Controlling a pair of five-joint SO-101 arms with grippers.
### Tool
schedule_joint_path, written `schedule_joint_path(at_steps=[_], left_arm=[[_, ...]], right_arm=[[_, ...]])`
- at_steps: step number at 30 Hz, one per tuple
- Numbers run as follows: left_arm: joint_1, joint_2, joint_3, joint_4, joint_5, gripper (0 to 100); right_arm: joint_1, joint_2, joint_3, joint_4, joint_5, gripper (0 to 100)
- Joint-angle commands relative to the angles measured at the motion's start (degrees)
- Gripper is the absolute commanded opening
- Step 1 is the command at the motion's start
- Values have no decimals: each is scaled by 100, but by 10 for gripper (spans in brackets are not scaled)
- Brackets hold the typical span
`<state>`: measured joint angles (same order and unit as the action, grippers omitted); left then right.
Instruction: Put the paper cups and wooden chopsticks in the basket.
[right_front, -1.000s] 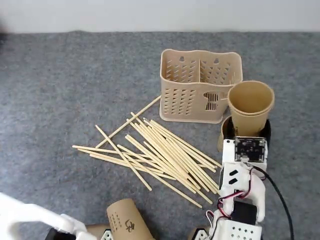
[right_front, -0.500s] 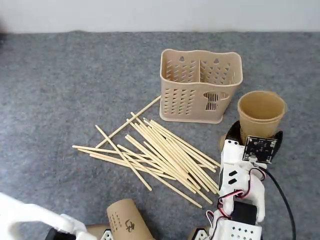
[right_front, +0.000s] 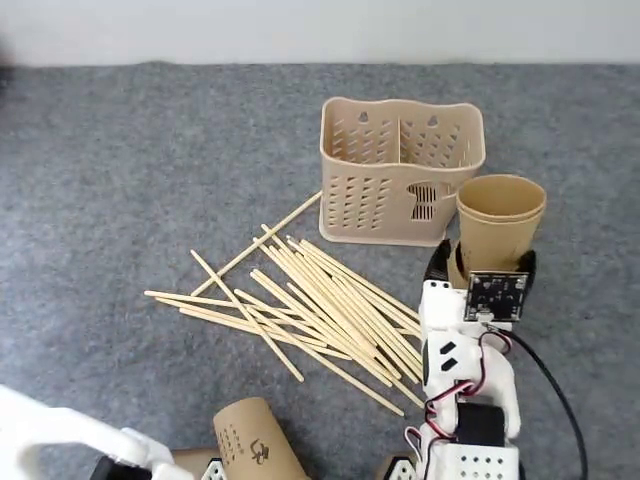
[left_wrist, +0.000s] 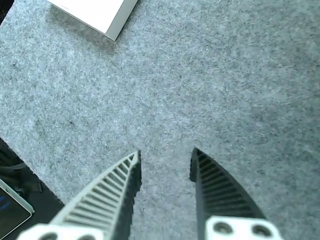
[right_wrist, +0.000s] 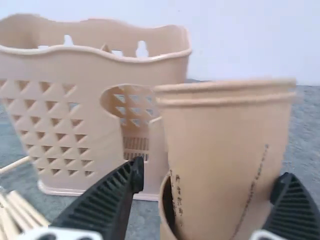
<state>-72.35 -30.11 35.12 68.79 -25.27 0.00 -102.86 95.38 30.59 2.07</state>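
A beige slotted basket (right_front: 400, 170) with two compartments stands upright at the back of the grey mat; it also rises in the right wrist view (right_wrist: 75, 100). Just right of it a tan paper cup (right_front: 500, 222) is upright with my right gripper (right_front: 482, 262) open around its lower body, also seen close up (right_wrist: 212, 170) on the cup (right_wrist: 225, 150). A second cup's rim (right_wrist: 166, 210) peeks out low behind it. Many wooden chopsticks (right_front: 320, 310) lie scattered in front of the basket. Another cup (right_front: 255, 445) lies on its side at the near edge. My left gripper (left_wrist: 166, 152) hangs open over bare mat.
A white box (left_wrist: 95, 12) lies on the mat beyond the left gripper. A white arm (right_front: 60, 430) crosses the near left corner. The mat's far left and far right are bare.
My right gripper carried the cup to the right, then back left, and has now opened around it. The chopsticks and the lying cup have not moved.
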Motion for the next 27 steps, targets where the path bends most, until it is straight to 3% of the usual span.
schedule_joint_path(at_steps=[1,8,19,27], left_arm=[[53,-35,-22,-79,26,160],[53,-35,-22,-88,26,160],[88,-70,-22,-53,26,160],[202,-35,-13,-44,18,160]], right_arm=[[-215,-13,-18,-22,-44,383],[-136,-13,-457,268,-211,383],[-127,4,-2470,2677,-185,383],[-400,48,-3411,3837,413,382]])
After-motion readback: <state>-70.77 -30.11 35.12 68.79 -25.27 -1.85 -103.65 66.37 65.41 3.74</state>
